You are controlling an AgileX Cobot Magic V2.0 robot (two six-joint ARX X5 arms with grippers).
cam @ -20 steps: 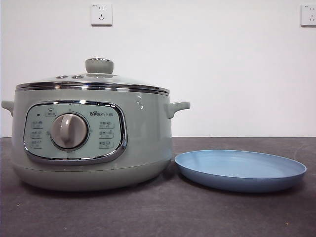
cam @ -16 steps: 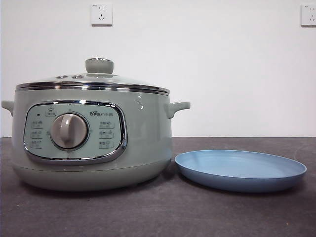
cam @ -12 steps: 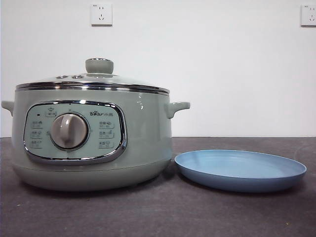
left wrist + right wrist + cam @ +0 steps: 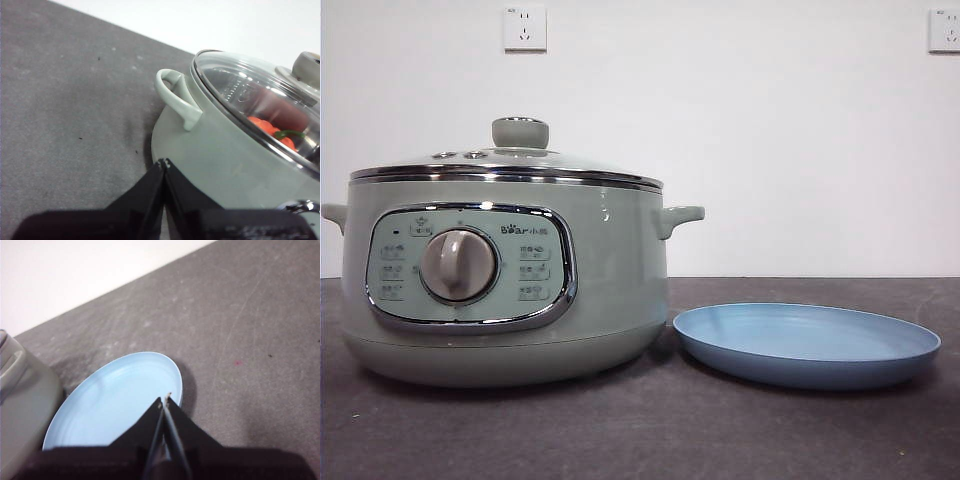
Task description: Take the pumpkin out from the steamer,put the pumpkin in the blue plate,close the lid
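The lid [image 4: 507, 165] is sitting on the steamer [image 4: 610, 290], covering the pumpkin [image 4: 272, 131]. Both pincers, left [image 4: 164, 164] and right [image 4: 164, 401], are hanging closed and empty, waiting above the tabletop [image 4: 650, 430].

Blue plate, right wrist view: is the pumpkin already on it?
No. The shallow round light-blue plate lies bare, while the orange-red toy pumpkin shows through the domed glass lid of the sage-green steamer.

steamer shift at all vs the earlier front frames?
Barely, if at all. In the front view the steamer sits a hair further left than before, but the wall socket shifted the same way, and so did the blue plate.
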